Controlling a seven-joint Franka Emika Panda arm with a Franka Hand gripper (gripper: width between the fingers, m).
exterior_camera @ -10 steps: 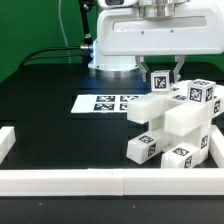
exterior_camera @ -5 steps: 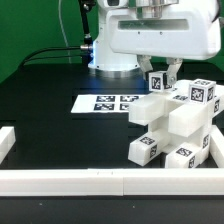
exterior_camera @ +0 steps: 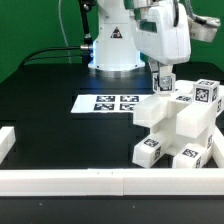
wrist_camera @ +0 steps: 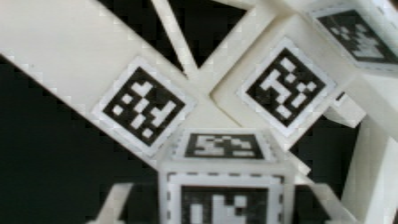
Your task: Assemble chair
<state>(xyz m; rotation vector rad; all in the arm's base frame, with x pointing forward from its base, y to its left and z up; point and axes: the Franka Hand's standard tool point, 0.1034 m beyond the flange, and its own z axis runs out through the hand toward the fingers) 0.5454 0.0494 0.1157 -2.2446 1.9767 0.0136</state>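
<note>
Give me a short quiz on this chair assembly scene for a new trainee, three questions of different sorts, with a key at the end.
1. True or false: the marker board lies on the black table, apart from the chair.
2. The fingers are: A) over the marker board, B) at the top of the chair, C) by the front rail.
3. Fill in: the chair sits toward the exterior view's ____ side.

Key: 1 true; 2 B; 3 right.
</note>
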